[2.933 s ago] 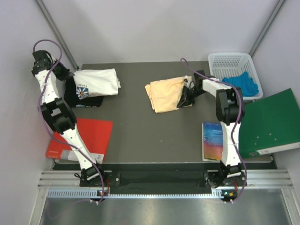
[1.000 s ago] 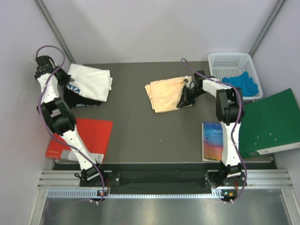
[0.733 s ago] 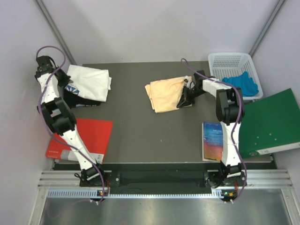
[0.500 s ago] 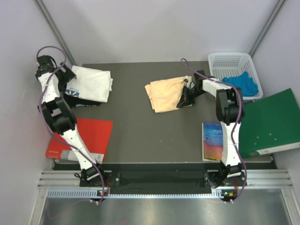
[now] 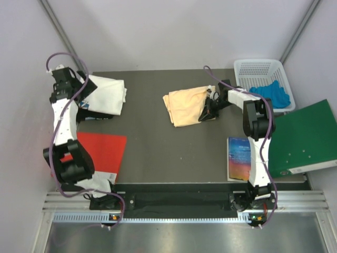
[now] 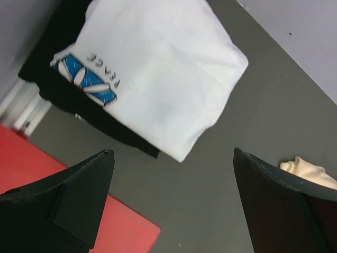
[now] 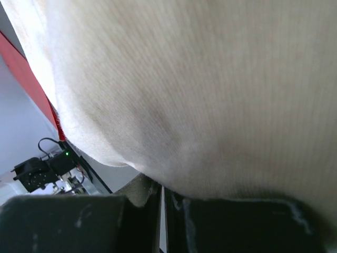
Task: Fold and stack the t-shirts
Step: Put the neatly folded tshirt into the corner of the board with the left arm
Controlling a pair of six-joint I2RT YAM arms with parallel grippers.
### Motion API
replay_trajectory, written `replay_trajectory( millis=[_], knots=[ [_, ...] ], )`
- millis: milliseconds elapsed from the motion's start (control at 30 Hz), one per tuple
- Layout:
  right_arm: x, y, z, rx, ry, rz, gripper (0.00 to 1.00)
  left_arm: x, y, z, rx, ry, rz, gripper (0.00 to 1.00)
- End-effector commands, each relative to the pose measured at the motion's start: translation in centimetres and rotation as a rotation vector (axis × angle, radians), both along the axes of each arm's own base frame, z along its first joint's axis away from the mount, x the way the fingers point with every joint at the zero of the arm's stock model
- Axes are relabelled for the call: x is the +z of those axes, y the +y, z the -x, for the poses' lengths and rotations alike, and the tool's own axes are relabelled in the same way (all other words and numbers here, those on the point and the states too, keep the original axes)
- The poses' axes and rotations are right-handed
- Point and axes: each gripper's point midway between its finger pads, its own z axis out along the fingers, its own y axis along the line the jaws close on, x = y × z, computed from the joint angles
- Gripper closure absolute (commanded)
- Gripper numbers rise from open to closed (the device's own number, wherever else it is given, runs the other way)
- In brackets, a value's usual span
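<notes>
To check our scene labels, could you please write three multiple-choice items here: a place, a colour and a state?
1. The white t-shirt lies: A) on the red folder; B) on a black item at the table's far left; C) on the green folder.
2. The cloth in the white basket is: A) blue; B) green; C) peach.
3. The left hand is: A) shut on the white t-shirt; B) open above it; C) shut on the red folder.
B, black shows under the shirt's edge; A, the top view shows blue; B, both fingers stand apart over the shirt.
</notes>
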Motion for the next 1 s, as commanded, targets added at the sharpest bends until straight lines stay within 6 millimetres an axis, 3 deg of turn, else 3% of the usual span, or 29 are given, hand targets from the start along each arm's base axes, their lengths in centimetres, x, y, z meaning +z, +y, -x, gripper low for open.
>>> replay_trajectory(
  millis=[0, 100, 233, 367, 633, 967],
  knots=[
    [-0.9, -0.5, 1.0, 0.042, -0.017, 0.066, 0.99, -3.6, -1.4, 2.6, 0.072, 0.002, 0.145, 0.01],
    [-1.0, -0.7, 1.5, 0.057, -0.015, 0.069, 0.99, -5.6, -1.9, 4.3, 0.121, 0.041, 0.2, 0.01],
    [-1.1, -0.6, 2.1, 0.058, -0.009, 0.055, 0.99, -9.8, -2.3, 6.6, 0.223, 0.15, 0.281, 0.01],
    [-0.9, -0.6, 2.4, 0.057, -0.009, 0.05, 0.99, -12.4, -2.1, 7.1, 0.296, 0.188, 0.34, 0.01],
    [-0.2, -0.5, 2.3, 0.058, -0.022, 0.039, 0.98, -16.0, 0.1, 5.2, 0.406, 0.172, 0.426, 0.01],
    [0.1, -0.5, 2.2, 0.061, -0.024, 0.03, 0.97, -17.1, 2.1, 0.6, 0.435, 0.077, 0.467, 0.01]
  ],
)
